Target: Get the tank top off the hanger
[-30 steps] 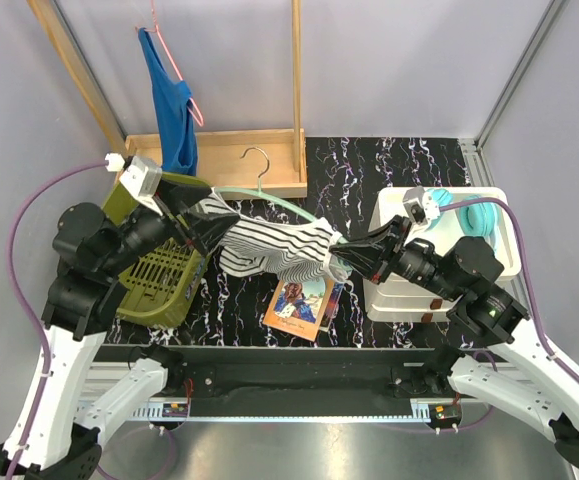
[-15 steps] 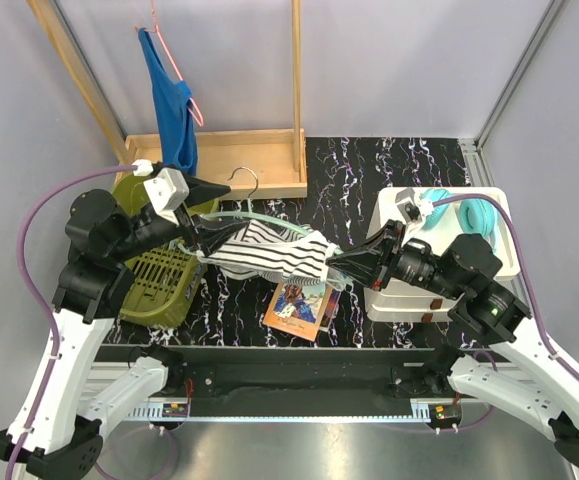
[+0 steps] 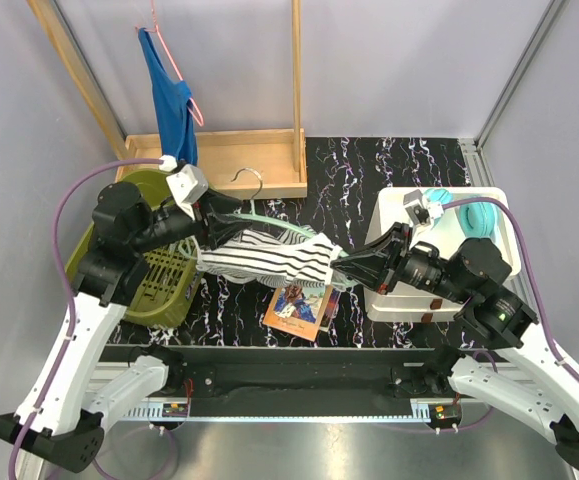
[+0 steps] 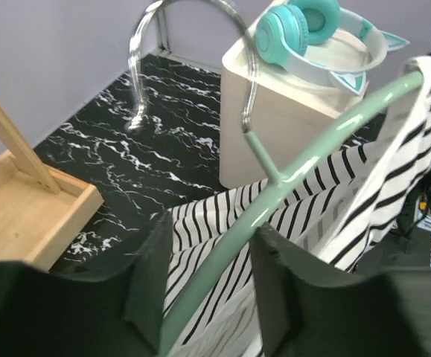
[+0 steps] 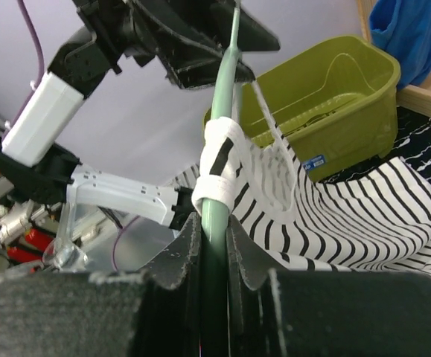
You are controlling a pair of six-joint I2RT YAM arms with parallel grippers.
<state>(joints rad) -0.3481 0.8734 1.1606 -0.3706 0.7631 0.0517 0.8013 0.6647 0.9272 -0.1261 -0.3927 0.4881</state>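
- Two pincers meet at one mint-green hanger [image 4: 308,158], which is held in the air above the black marbled table [image 3: 389,165], between the two arms.
- Left pincer [image 4: 209,286]: its jaws stand apart on either side of the hanger's sloping arm. A gap shows on each side of the bar, so it is not clamped. Striped cloth lies between the jaws as well.
- Right pincer [image 5: 215,223]: it grips the hanger's other arm, with the green bar squeezed tight between the two dark fingers [image 5: 189,256].
- The striped tank top [image 3: 269,262] is on the hanger and sags beneath it as a loose black-and-white bundle above the table. In the right wrist view, one strap is bunched around the bar just past the right pincer's tips.
- The hanger's metal hook points toward the wooden rack [image 3: 259,160] at the back of the table.
- A book [image 3: 299,305] lies flat on the table, below the near edge of the tank top.
- An olive-green basket [image 3: 159,280] sits at the left, beneath the left arm.
- A white box [image 4: 275,126] stands at the right, with teal headphones [image 4: 297,22] resting on top.
- A blue garment [image 3: 169,100] hangs at the back left, above the rack's base.
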